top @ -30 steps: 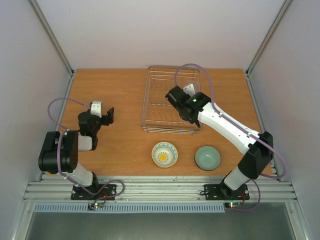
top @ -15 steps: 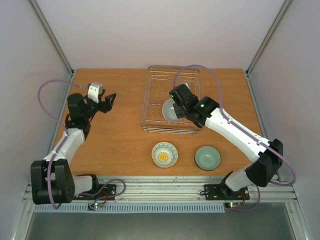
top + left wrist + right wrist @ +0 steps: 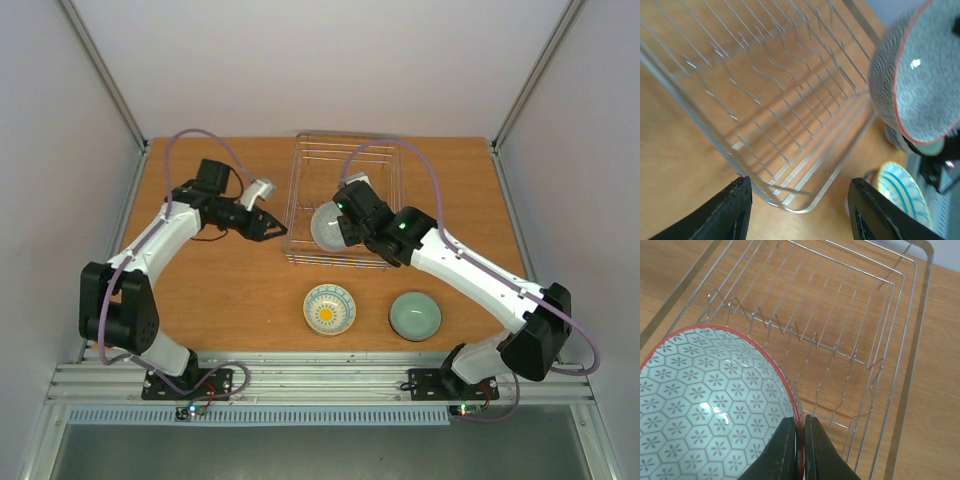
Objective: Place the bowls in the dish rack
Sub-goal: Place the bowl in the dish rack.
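One red-rimmed hexagon-patterned ceramic bowl [image 3: 715, 405] pinched by its rim in right gripper [image 3: 801, 422], held on edge over silvery wire dish rack [image 3: 345, 160], near-left corner; tines just below; left gripper [image 3: 802, 210] part-open, empty, beside rack's left edge.

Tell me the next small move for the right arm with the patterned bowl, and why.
Probably carry the red-rimmed bowl left, to the left gripper, to hand it over. The right pincer pinches its rim and holds it tilted above the dish rack, seemingly not yet resting on the wires, so letting go now would likely drop it.
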`<state>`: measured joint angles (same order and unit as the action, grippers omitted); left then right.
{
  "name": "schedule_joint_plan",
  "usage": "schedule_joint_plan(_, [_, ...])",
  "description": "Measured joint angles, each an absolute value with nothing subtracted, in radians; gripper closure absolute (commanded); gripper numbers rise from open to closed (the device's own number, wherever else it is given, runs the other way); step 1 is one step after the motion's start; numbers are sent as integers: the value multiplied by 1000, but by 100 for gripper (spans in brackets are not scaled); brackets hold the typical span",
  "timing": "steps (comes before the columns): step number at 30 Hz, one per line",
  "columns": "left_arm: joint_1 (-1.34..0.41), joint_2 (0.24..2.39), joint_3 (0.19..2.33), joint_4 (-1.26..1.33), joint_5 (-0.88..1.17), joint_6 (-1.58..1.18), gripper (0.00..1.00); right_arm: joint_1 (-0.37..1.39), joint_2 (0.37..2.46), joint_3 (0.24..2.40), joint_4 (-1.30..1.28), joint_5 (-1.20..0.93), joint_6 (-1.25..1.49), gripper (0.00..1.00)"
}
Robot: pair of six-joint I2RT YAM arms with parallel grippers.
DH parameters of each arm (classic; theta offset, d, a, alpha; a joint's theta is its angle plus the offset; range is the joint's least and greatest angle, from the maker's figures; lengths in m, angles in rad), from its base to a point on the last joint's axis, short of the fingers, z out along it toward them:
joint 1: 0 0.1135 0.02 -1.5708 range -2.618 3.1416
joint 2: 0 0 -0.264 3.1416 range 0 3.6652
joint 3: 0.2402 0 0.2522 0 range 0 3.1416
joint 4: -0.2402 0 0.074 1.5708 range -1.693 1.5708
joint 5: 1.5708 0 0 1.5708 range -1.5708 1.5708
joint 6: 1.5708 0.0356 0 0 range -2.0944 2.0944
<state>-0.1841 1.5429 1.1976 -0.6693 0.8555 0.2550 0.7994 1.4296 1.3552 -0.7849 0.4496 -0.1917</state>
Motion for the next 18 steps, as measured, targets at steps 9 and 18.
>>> schedule_joint_plan(9, [-327, 1551, 1271, -813, 831, 229, 44, 876, 1467, 1341, -752, 533, -187, 95])
schedule_joint_plan(18, [-343, 1554, 1283, -794, 801, 172, 44, 958, 1519, 1336, -739, 593, -188, 95])
